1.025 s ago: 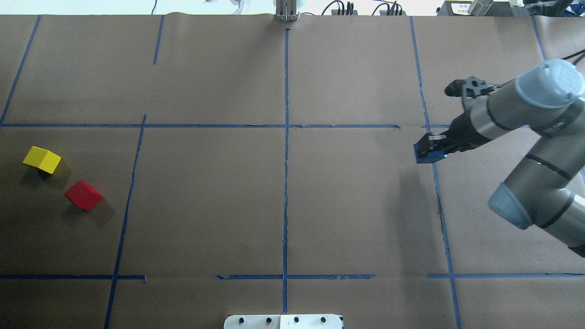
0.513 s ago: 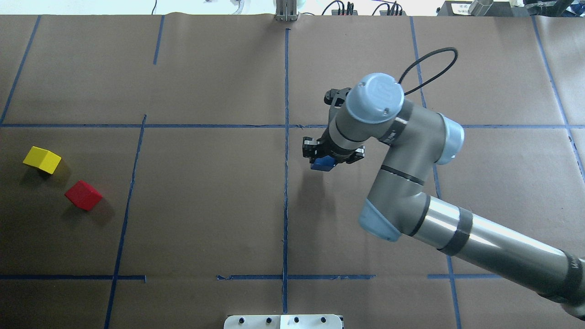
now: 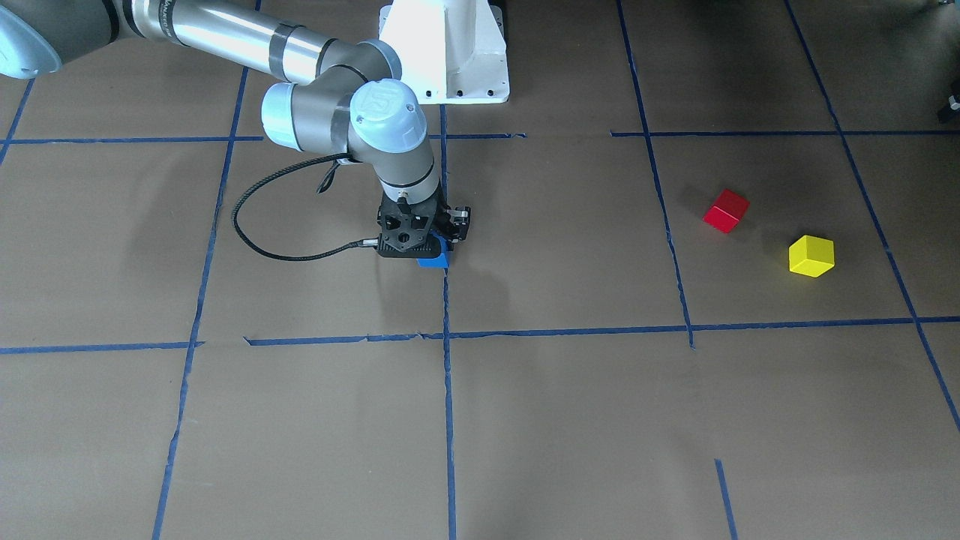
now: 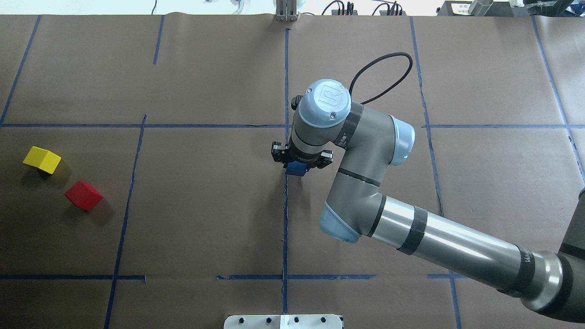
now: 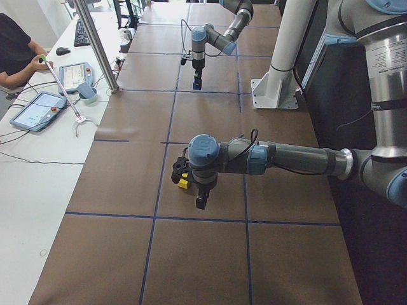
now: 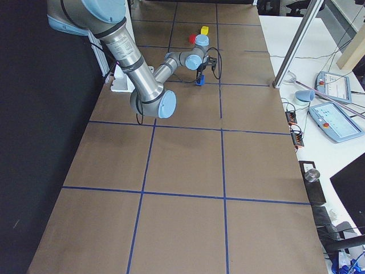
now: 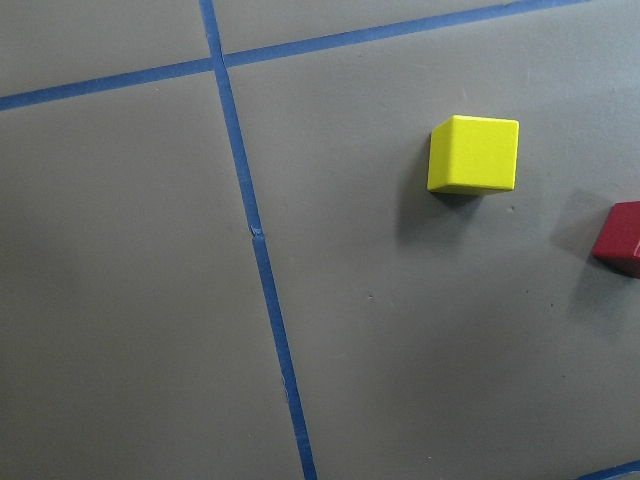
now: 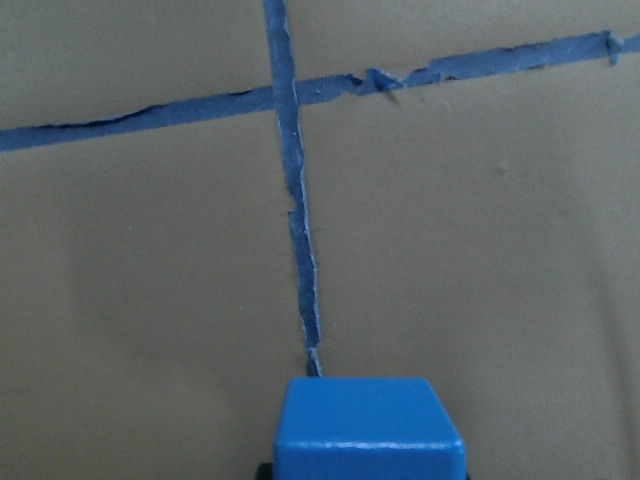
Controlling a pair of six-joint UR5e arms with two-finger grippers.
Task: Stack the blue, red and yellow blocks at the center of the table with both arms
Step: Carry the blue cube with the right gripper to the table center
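Observation:
My right gripper [image 4: 299, 161] is shut on the blue block [image 4: 296, 169] and points down over the centre tape line [image 4: 285, 219]. The block [image 3: 433, 260] is low over the table; I cannot tell if it touches. It fills the bottom of the right wrist view [image 8: 368, 425]. The red block [image 4: 83, 195] and the yellow block [image 4: 42, 160] lie at the far left. Both show in the left wrist view, yellow [image 7: 473, 155] and red [image 7: 620, 238]. My left gripper [image 5: 200, 201] shows only in the exterior left view, by the yellow block [image 5: 183, 183]; I cannot tell if it is open.
Blue tape lines split the brown table into a grid. The robot's white base [image 3: 442, 52] stands at the near edge. A black cable [image 4: 379, 73] loops off the right wrist. An operator [image 5: 16, 51] with tablets sits at a side desk.
My right arm has swung left across the table with the blue block, from the right side to the centre line. The red and yellow blocks have not moved.

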